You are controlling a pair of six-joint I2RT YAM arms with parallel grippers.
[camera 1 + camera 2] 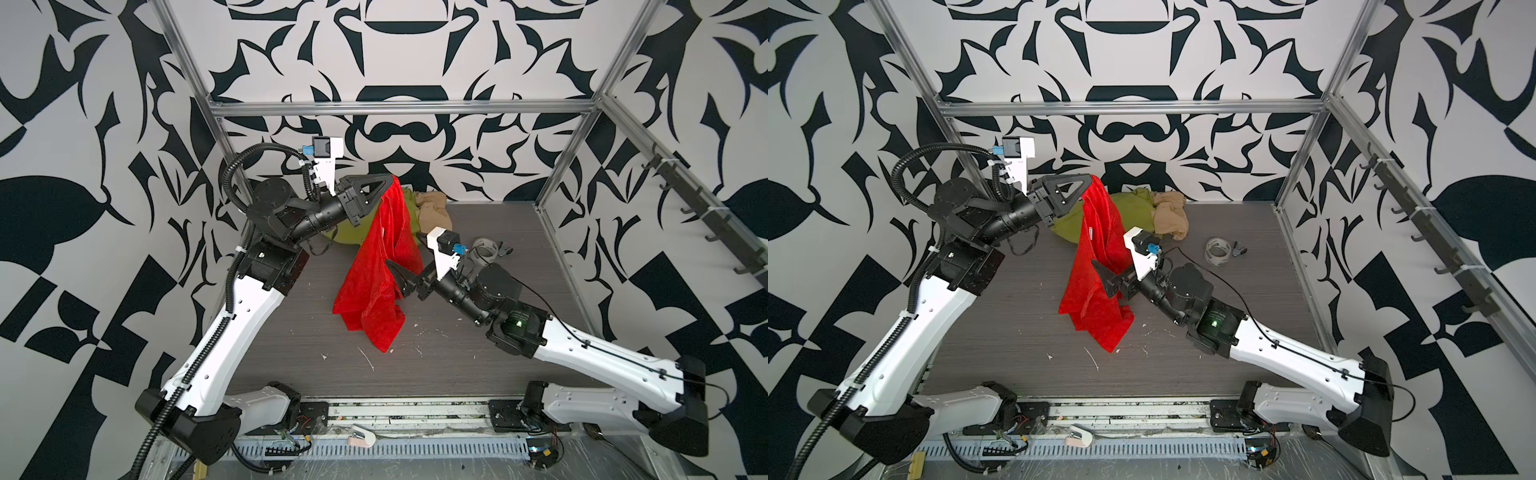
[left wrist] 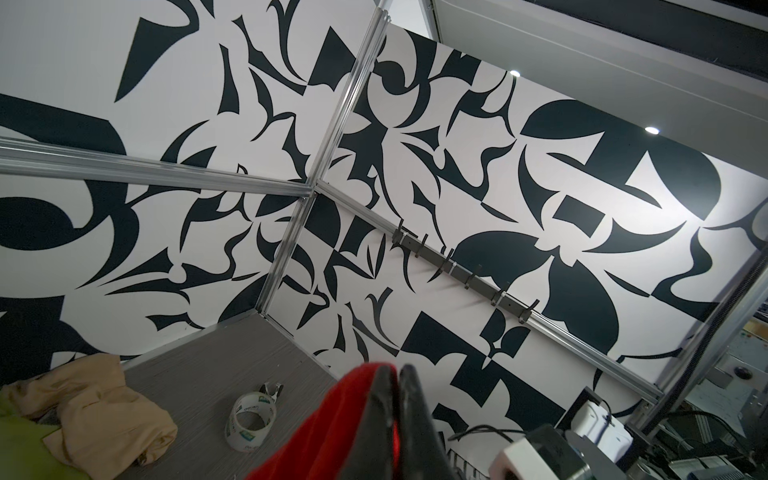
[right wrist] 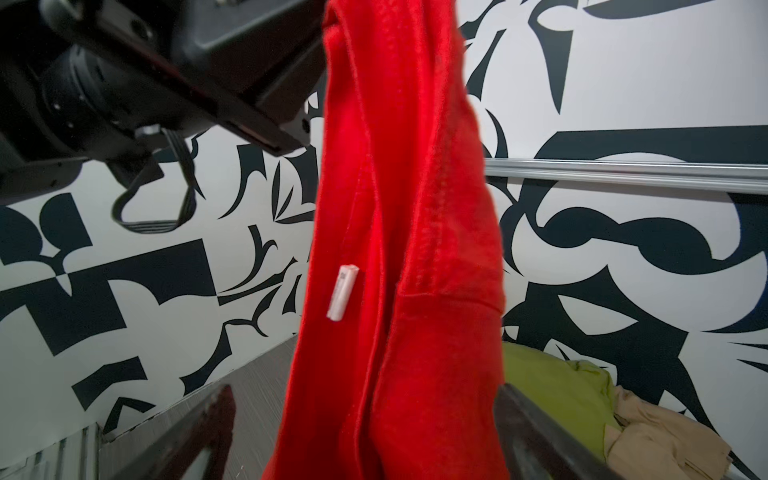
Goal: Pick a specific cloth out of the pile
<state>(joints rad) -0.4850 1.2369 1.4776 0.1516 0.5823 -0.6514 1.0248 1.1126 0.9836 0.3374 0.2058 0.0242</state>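
Half the cloth [image 1: 370,286] hangs below the left end effector [image 1: 390,180], which is clamped on its top edge above the pile [image 1: 432,210]; the tail rests on the worktop [image 1: 457,374]. The right end effector [image 1: 399,278], jaws apart around the folds, should close squarely.

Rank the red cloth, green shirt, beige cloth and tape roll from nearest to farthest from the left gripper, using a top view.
1. red cloth: pinched in the shut left gripper, hanging from it.
2. green shirt: lying just below and to the right.
3. beige cloth: right of the shirt, against it.
4. tape roll: farther right, lying apart.
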